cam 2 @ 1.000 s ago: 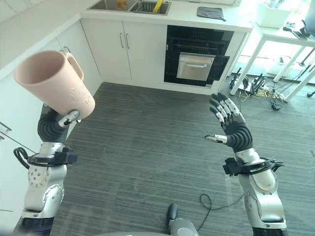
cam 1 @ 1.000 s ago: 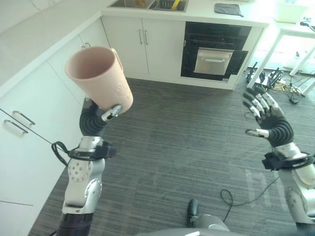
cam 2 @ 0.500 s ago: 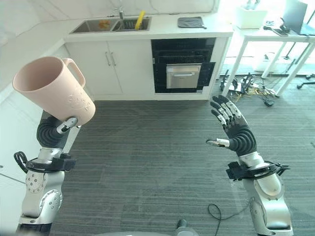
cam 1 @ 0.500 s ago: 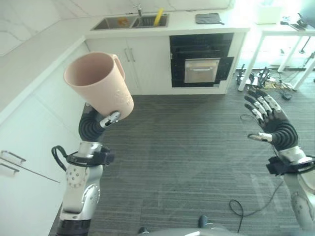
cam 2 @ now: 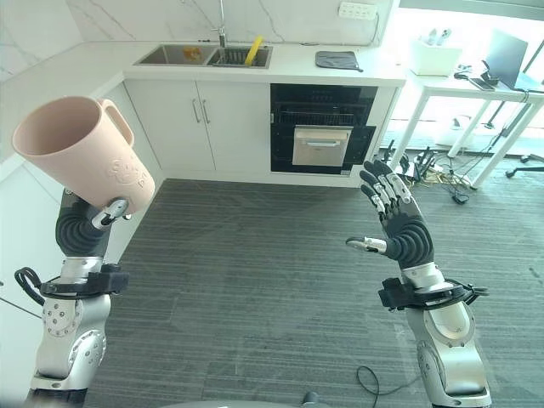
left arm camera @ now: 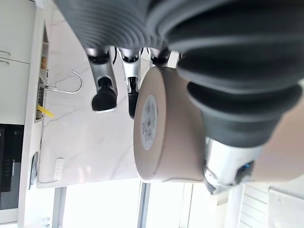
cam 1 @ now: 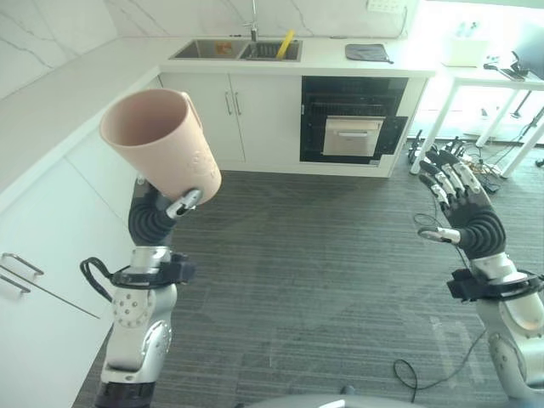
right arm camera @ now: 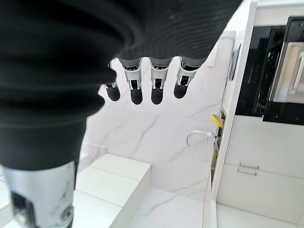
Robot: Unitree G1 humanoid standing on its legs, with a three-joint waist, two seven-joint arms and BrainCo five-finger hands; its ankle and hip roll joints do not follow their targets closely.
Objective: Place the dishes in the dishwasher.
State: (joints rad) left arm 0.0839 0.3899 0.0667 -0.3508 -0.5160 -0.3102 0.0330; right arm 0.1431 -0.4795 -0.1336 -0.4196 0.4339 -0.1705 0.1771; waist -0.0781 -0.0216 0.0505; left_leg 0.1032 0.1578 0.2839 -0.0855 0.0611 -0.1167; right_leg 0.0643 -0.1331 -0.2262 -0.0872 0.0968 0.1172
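Two robot hands: both were raised above the grey striped floor (cam 2: 255, 280), well apart from each other.
Left robot hand (cam 1: 157, 206): its fingers and thumb were curled round the base of a pink mug (cam 1: 159, 143), gripping it from below.
Mug: it was held up in the air, tilted, with its open mouth turned up and away from the dishwasher side and its handle (cam 2: 121, 121) toward the cupboards; the left wrist view showed its flat underside (left arm camera: 148, 122) with dark-tipped fingers (left arm camera: 105, 97) beside it.
Right robot hand (cam 2: 399, 223): it was spread wide, fingers straight and fanned upward, thumb sticking out sideways, holding nothing.
Dishwasher (cam 2: 324, 127): a dark built-in unit stood under the table (cam 2: 280, 65), with a rack visible in its upper part and a pale panel with a bar handle below; the mug was well apart from it, off to its left side.
Sink (cam 2: 204, 56): it was set into the table to the left of the dishwasher, with a tap (cam 2: 223, 13) behind it and a yellow object (cam 2: 253, 49) standing in it.
Cloth (cam 2: 337, 59): a dark folded piece lay on the table just above the dishwasher.
Cupboards (cam 2: 197, 127): white doors with bar handles ran to the left of the dishwasher, beneath the sink.
Side table (cam 2: 476, 85): a white one stood to the right of the dishwasher, with a tangle of cables (cam 2: 433, 166) on the floor under it.
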